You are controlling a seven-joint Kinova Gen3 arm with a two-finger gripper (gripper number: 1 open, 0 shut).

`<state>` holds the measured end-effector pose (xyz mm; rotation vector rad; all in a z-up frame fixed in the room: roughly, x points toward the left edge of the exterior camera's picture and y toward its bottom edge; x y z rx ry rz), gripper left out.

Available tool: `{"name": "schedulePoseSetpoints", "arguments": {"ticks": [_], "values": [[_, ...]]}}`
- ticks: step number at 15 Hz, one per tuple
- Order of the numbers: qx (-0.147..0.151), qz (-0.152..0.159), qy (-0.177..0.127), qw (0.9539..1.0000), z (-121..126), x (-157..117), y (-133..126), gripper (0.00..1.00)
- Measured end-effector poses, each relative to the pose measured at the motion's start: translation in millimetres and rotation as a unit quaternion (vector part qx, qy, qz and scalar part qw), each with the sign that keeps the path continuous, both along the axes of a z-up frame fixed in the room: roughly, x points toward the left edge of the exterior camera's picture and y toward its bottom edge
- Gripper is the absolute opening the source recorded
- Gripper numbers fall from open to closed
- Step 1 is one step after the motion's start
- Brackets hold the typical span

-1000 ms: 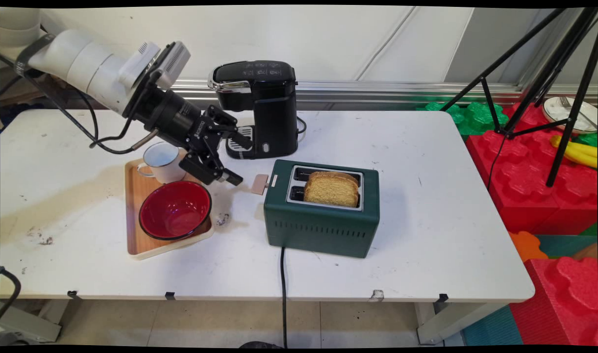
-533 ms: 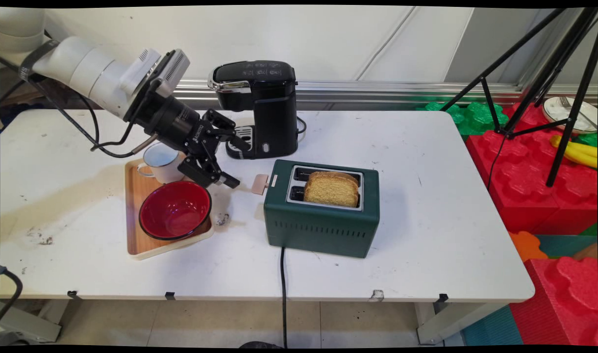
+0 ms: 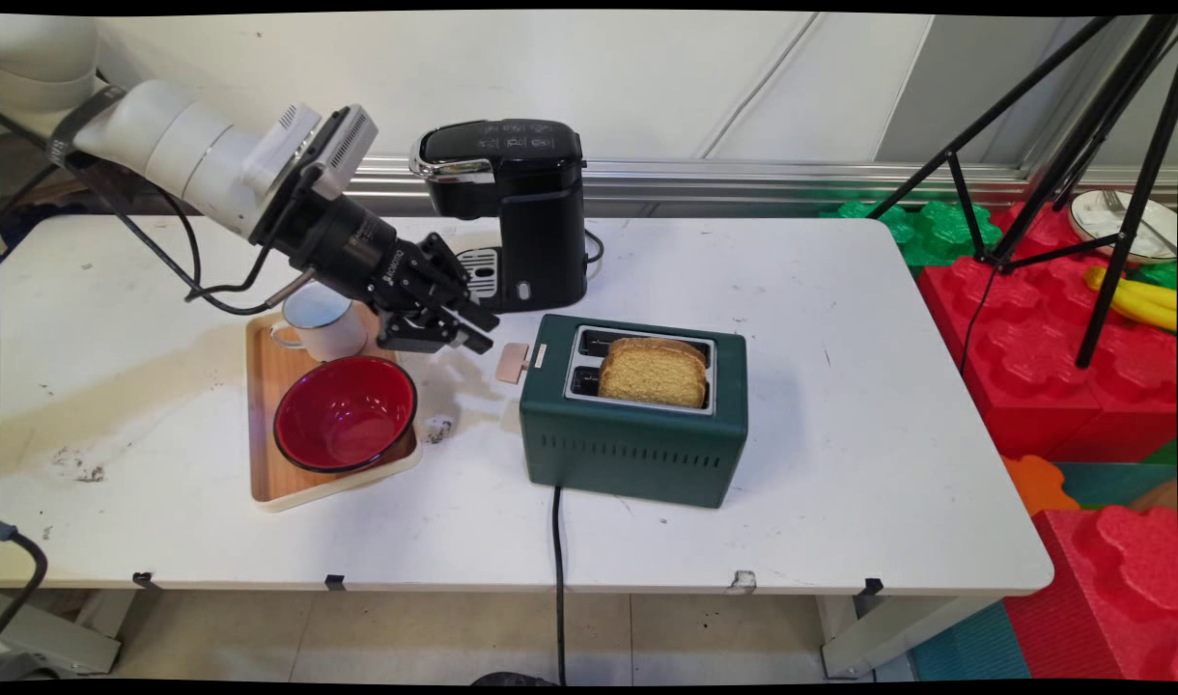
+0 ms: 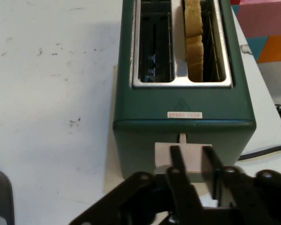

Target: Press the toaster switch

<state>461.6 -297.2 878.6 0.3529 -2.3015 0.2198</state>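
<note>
A dark green toaster (image 3: 637,454) stands mid-table with a slice of bread (image 3: 652,372) upright in its near slot. Its beige lever (image 3: 512,362) sticks out of the left end. My gripper (image 3: 481,333) hovers just left of and slightly above that lever, not touching it, fingers drawn together to a narrow gap and holding nothing. In the hand view the toaster (image 4: 178,126) lies straight ahead. There the lever (image 4: 161,154) sits right behind my gripper (image 4: 193,161), and the bread (image 4: 193,33) fills the right slot.
A black coffee machine (image 3: 521,203) stands behind the gripper. A wooden tray (image 3: 266,454) to the left carries a white mug (image 3: 323,323) and a red bowl (image 3: 346,413). The toaster's cord (image 3: 557,579) hangs over the near edge. A tripod (image 3: 1081,145) and red blocks (image 3: 1081,386) are right.
The gripper's fingers, spread wide before, have come together. The hand has shifted right and slightly down toward the toaster's lever.
</note>
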Motion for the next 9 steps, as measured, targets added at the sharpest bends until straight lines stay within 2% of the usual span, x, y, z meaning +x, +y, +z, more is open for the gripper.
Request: {"name": "schedulePoseSetpoints", "arguments": {"ticks": [9], "values": [[0.009, 0.005, 0.001, 0.9999, -18.9, -16.5, -8.7, 0.00]]}}
